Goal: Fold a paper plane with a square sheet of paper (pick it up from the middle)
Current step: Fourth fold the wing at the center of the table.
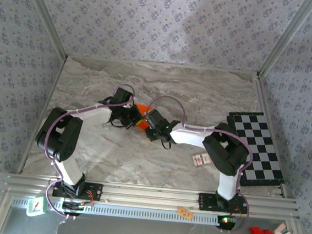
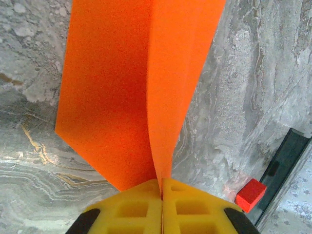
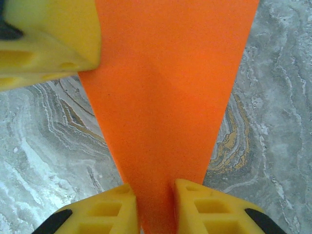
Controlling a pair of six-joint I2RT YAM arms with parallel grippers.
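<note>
The square sheet of paper [image 1: 141,114] is bright orange and folded, held above the marble table between both arms. My left gripper [image 2: 161,187] is shut on it, yellow jaws pressed together on the crease where two flaps [image 2: 117,97] meet. In the right wrist view the paper [image 3: 165,97] narrows toward my right gripper [image 3: 155,195]. Those jaws stand apart with the narrow end passing through the gap between them. One yellow finger of the left gripper [image 3: 48,44] shows at the upper left of that view. From above, the left gripper [image 1: 133,113] and right gripper [image 1: 147,121] nearly touch.
A small red block [image 2: 250,194] lies on the table beside a dark strip [image 2: 285,161]. The black-and-white checkered board [image 1: 258,149] covers the right side of the table. A small card [image 1: 200,159] lies near the right arm. Patterned walls enclose the table.
</note>
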